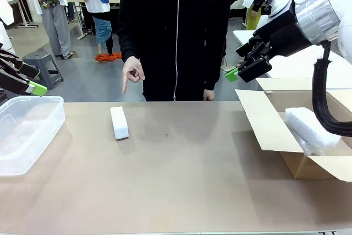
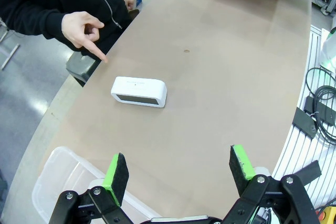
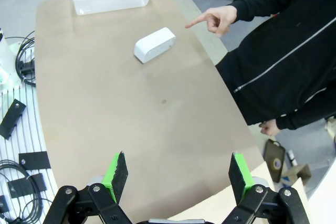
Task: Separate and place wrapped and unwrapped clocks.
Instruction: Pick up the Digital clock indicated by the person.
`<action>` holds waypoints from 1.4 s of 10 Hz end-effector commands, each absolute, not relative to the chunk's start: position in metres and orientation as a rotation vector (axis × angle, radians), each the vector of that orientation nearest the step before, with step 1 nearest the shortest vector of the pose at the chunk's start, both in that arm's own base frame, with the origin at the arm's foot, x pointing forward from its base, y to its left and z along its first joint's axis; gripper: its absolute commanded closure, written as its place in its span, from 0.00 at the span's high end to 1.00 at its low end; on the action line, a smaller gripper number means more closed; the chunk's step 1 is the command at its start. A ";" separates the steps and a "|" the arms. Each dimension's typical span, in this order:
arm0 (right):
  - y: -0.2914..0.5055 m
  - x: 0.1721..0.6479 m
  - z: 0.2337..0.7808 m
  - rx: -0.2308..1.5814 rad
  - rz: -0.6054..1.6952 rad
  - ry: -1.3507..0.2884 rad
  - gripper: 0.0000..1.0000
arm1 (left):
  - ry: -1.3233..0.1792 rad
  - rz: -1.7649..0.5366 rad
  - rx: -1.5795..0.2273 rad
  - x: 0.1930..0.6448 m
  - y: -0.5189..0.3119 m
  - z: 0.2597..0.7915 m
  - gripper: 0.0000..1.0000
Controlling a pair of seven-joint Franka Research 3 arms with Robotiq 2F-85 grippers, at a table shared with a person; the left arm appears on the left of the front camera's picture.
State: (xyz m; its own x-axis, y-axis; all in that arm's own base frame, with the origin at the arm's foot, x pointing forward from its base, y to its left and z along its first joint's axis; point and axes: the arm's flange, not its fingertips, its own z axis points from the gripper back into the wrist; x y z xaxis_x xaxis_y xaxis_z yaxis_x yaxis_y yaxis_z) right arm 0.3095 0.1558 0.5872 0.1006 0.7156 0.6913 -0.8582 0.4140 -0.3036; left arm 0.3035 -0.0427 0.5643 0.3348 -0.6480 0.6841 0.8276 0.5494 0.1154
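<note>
On the tabletop (image 1: 181,180) the 1 unwrapped clock (image 1: 119,123) lies flat toward 10 o'clock from the centre, a person's hand (image 1: 132,73) pointing down just beyond it at 12. My left jaws (image 2: 178,174) hang released above the near-left edge by the clear plastic tub (image 1: 27,130) at 9 o'clock. My right jaws (image 3: 178,174) are spread and raised at 2 o'clock above the cardboard box (image 1: 308,158), where what looks like 1 bubble-wrapped clock (image 1: 309,129) rests inside.

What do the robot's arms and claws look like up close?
The right arm is white with a silver band and a thick black cable. Each claw is black jointed metal with two fingers tipped in bright green pads: left claw, right claw.
</note>
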 end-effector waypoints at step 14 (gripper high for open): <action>0.157 0.313 0.586 0.204 1.171 -0.905 1.00 | -0.462 -0.012 -0.145 0.448 -0.149 0.546 1.00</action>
State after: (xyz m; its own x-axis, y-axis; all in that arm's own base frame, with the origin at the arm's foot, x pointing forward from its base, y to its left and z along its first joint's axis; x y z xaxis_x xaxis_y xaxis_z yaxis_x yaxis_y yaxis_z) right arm 0.3097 0.1557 0.5872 0.1023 0.7184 0.6881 -0.8556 0.4163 -0.3075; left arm 0.4510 -0.1544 0.5350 0.9137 0.0474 0.4035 0.0091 0.9905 -0.1370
